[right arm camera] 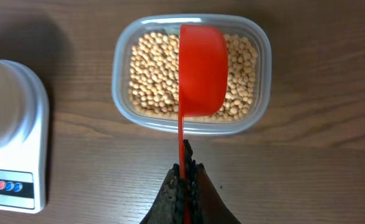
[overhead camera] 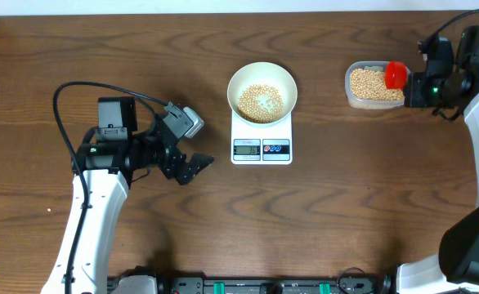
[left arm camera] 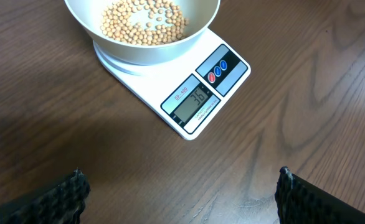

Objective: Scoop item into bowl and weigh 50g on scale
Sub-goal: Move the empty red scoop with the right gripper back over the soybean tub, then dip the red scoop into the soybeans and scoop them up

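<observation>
Beige-tan beans in the round white bowl read 36 on the white scale, so the right end effector, clamping a red scoop, should refill.

The table is dark brown with wavy wood lines. The bowl is creamy white, and the beans in it are light tan. The scale is white. Its screen is grey with dark numbers, and its buttons are red and blue. The tub is see-through and holds more tan beans. The scoop is bright red. The left tool and right tool are black, and the arms are white.
</observation>
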### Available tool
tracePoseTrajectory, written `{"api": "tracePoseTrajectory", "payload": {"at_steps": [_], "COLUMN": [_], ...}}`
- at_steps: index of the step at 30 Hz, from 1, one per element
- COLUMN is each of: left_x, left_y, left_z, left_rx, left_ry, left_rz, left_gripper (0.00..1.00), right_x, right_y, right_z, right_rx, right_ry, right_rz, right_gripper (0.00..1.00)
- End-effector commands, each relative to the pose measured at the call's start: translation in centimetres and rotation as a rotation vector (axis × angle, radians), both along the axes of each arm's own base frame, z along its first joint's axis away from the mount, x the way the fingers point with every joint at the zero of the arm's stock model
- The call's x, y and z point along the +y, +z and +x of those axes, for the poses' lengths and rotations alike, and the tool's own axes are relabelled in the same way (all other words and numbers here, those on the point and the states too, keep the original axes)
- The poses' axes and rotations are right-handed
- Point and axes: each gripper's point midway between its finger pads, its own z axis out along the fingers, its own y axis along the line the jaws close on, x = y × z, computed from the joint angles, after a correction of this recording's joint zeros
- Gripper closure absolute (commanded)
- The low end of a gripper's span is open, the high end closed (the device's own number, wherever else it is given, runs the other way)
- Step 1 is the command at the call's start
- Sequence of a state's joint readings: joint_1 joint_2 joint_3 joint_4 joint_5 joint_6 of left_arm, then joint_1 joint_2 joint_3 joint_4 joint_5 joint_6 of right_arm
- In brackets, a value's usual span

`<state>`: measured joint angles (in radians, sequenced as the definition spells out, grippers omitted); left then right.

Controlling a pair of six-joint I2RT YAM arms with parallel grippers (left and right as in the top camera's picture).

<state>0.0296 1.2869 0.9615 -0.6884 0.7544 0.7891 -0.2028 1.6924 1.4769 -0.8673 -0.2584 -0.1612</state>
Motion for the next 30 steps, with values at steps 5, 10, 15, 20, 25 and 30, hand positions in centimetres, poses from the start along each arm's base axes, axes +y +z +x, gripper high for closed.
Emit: {"api": "tracePoseTrajectory", "payload": {"at_steps": [5,10,15,20,25,30], "left_x": [-0.3,-0.3,-0.3,-0.3,-0.3,-0.3], "left_y": [0.1,0.1,0.1,0.1,0.1,0.1], "left_z": [-0.2,-0.2,-0.2,-0.2,-0.2,-0.2], "left_rx": [0.003,0.003,0.003,0.003,0.003,0.003], "left_ry": [-0.010,-0.010,-0.010,-0.010,-0.010,-0.010], "left_rz": [-0.015,-0.015,-0.015,-0.015,-0.015,-0.014], "left_gripper": [0.02,0.02,0.02,0.02,0.02,0.02], "right_x": [-0.7,-0.7,-0.7,-0.7,0.4,1.9], "right_y": [-1.4,-2.7,-4.4,-6.0,-7.1,-7.5], "right_z": [0.3,0.5,0.8,1.3,1.6,1.8], "right_rx": [0.037,0.068,0.103,0.133,0.150,0.157], "right_ry": [-0.017,-0.022,-0.028,-0.060,-0.046,-0.022], "right_rz": [-0.033,-0.023,-0.016,0.006,0.078,0.174], "right_gripper": [0.99,0.99,0.99,0.99,0.99,0.99]}}
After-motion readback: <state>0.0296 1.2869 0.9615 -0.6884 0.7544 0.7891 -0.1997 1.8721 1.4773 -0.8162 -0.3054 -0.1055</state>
